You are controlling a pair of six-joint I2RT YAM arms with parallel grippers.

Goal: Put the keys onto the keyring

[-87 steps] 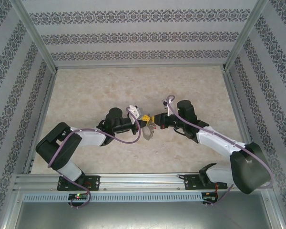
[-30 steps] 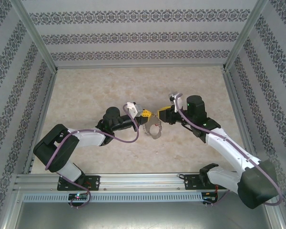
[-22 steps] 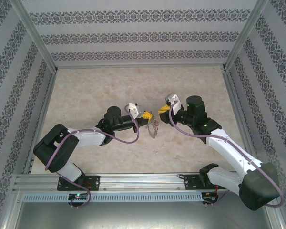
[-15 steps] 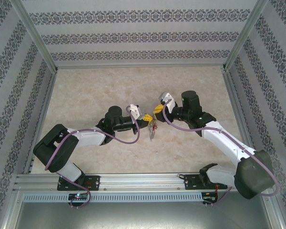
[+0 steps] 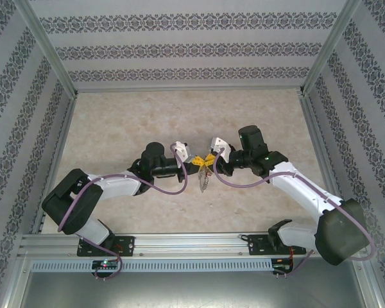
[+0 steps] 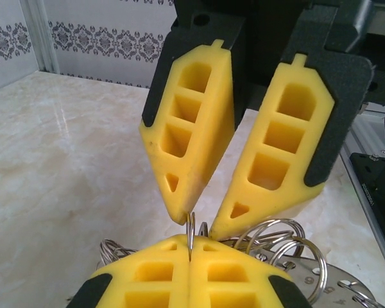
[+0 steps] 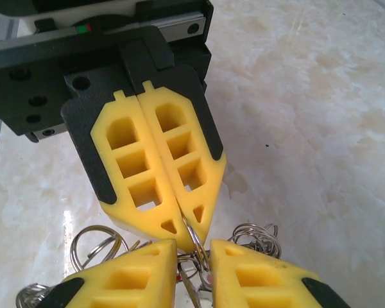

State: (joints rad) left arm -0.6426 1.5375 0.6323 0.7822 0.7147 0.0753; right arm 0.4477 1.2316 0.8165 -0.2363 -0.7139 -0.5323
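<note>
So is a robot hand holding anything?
Yes. The left gripper pinches the keyring by its thin wire, between its closed fingertips. The right gripper is open around that wire, not gripping.

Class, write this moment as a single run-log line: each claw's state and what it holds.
left claw: shut on keyring | right claw: open, straddling its wire
</note>
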